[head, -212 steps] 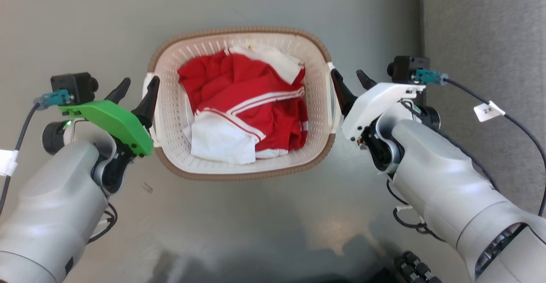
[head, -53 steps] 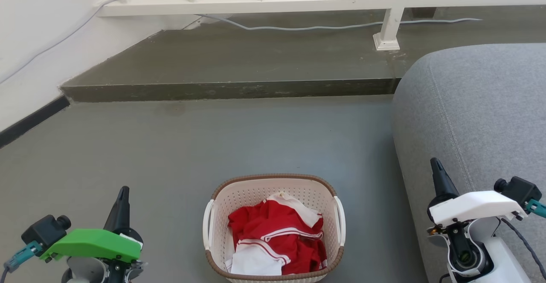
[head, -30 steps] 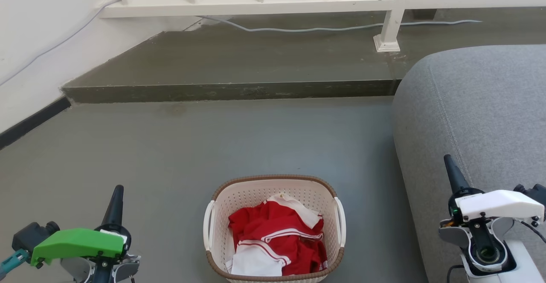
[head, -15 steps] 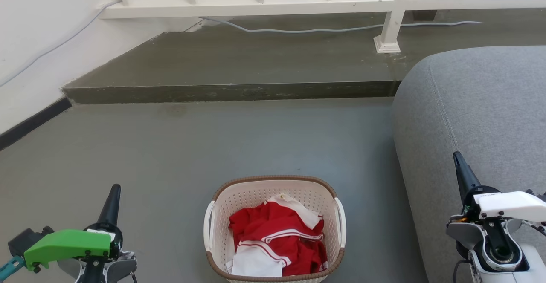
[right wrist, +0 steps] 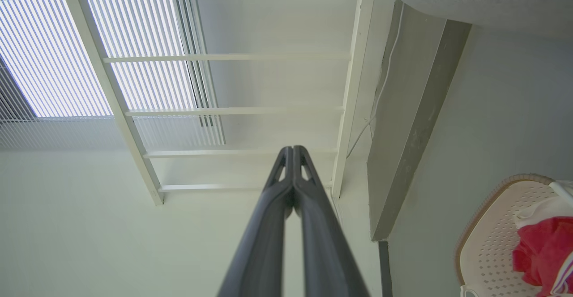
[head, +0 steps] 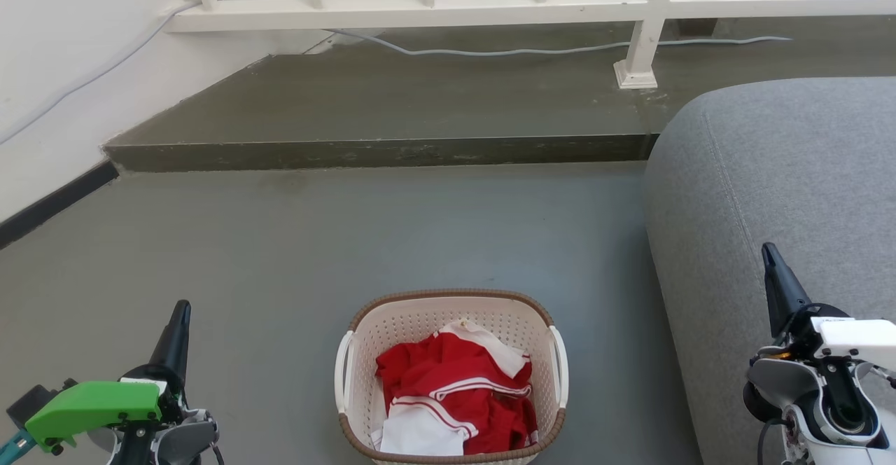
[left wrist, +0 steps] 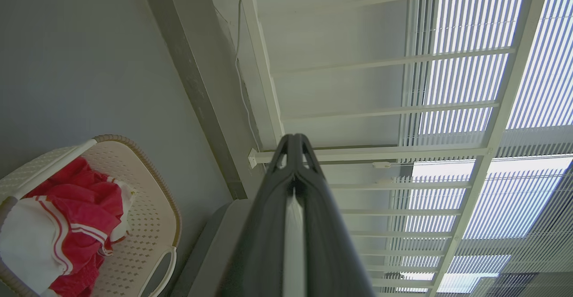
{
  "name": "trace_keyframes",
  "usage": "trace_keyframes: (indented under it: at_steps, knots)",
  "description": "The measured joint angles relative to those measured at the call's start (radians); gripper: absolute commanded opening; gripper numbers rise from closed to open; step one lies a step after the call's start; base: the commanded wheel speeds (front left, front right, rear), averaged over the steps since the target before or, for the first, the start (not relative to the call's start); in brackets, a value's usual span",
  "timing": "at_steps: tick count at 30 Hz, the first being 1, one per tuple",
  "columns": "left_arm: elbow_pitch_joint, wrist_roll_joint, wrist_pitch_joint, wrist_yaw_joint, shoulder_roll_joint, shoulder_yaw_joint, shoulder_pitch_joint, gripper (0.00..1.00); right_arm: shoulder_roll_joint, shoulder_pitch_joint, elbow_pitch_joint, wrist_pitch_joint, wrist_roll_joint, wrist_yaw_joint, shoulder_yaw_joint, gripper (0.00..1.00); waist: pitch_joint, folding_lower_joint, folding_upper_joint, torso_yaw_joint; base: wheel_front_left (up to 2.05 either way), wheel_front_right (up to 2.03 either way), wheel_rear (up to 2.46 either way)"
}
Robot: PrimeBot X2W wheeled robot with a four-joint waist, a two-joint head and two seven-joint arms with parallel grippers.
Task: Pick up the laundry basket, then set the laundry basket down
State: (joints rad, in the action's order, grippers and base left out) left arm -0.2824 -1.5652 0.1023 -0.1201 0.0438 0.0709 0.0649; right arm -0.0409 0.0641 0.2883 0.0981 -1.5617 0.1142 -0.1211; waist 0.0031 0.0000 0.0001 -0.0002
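1. Basket position. Your basket stood upright on the floor, at 6 o'clock in the head view. It held crumpled red and white clothes. Its white handles lay at its 9 and 3 o'clock sides, and neither claw touched them.

2. Left claw. Your left claw sat at 9 o'clock of the basket, well apart from it, pointing toward 12 o'clock. In the left wrist view its fingers met at the tips. The claw was fully closed and held nothing.

3. Right claw. Your right claw sat at 3 o'clock of the basket, well apart from it, in front of the grey sofa in the head view. In the right wrist view its fingers met at the tips. This claw was also fully closed and empty.

4. Surroundings. The sofa stood near the basket at its 3 o'clock. A raised step ran across the floor at 12 o'clock, with a white railing beyond it.
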Motion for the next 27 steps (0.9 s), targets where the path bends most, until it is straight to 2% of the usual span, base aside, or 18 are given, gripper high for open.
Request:
trace_keyframes:
  at_steps: [4, 27]
  knots:
    - [0.001, -0.033, 0.011, -0.002, -0.004, 0.01, 0.0, 0.0, 0.001, 0.0, -0.001, 0.009, -0.039, 0.003, -0.01, 0.0, 0.0, 0.0, 0.0, 0.0, 0.0, 0.0, 0.0]
    - [0.002, -0.033, 0.011, -0.002, -0.006, 0.013, 0.0, 0.0, 0.002, 0.0, -0.002, 0.009, -0.04, 0.003, -0.012, 0.0, 0.0, 0.0, 0.0, 0.0, 0.0, 0.0, 0.0]
